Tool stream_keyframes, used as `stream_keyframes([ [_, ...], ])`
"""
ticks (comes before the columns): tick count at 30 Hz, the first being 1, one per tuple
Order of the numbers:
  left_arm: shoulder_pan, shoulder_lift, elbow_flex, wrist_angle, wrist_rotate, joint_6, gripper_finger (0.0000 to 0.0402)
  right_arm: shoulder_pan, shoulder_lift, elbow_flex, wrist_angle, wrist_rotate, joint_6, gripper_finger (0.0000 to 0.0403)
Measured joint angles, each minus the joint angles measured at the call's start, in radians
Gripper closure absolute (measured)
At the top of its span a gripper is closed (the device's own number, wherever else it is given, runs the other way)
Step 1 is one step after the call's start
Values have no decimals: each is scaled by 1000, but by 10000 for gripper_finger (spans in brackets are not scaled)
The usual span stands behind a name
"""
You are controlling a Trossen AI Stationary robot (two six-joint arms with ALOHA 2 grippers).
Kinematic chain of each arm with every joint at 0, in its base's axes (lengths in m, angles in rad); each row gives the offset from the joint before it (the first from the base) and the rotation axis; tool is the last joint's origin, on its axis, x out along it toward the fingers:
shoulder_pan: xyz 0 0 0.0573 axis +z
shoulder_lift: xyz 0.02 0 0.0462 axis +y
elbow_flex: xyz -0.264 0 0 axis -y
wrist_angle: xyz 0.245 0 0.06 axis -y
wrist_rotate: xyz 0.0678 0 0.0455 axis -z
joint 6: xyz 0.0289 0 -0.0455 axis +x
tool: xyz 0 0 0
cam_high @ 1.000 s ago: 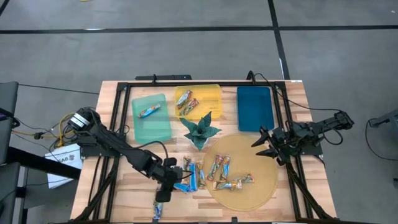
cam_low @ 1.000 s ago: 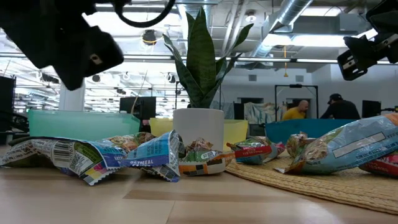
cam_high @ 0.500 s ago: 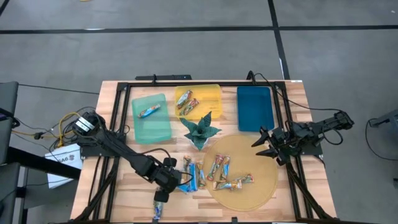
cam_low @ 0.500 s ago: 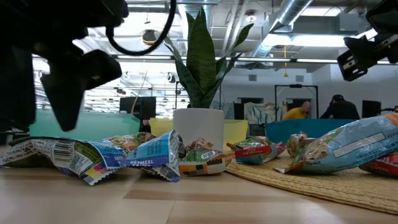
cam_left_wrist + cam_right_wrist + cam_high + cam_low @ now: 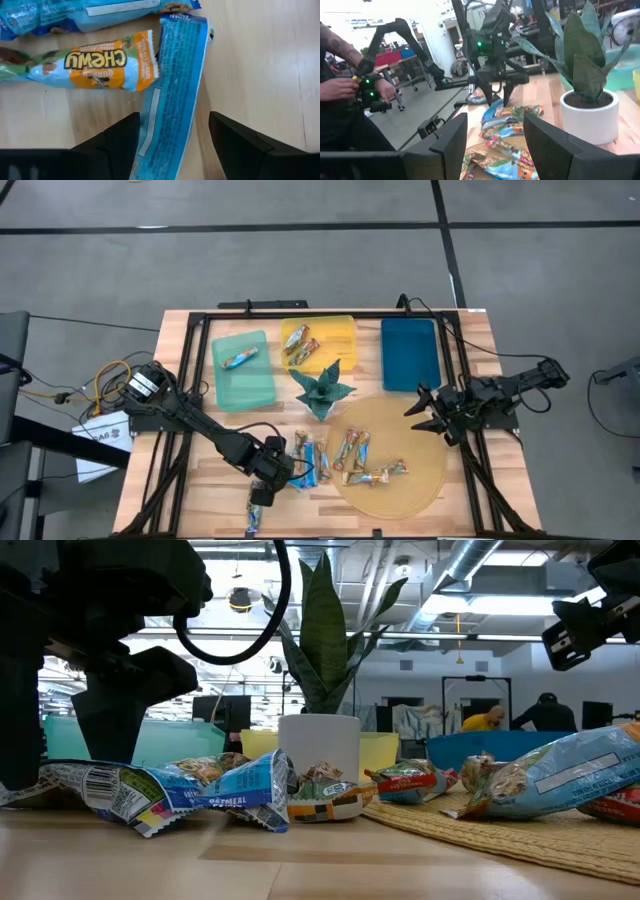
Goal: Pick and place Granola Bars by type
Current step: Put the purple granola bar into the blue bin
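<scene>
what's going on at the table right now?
A two-arm robot is sorting granola bars by type. The left gripper is low at the front of the table, fingers open on either side of a blue bar that lies flat on the wood beside an orange bar; nothing is held. The right gripper waits open at the right edge of the round mat. One bar lies in the green tray, a couple in the yellow tray; the blue tray has none.
</scene>
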Motion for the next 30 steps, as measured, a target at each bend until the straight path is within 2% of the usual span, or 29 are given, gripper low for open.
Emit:
stream_keyframes([
  [4,1,6,-1,-27,1,-2,183,0,0,0,0,0,0,214],
  [8,0,6,-1,-75,0,-1,209,0,0,0,0,0,0,214],
  [21,-2,3,-1,-98,28,42,360,0,0,0,0,0,0,214],
  [24,-2,2,-1,-87,69,42,370,0,0,0,0,0,0,214],
  [30,-2,2,-1,-9,123,-15,362,0,0,0,0,0,0,214],
])
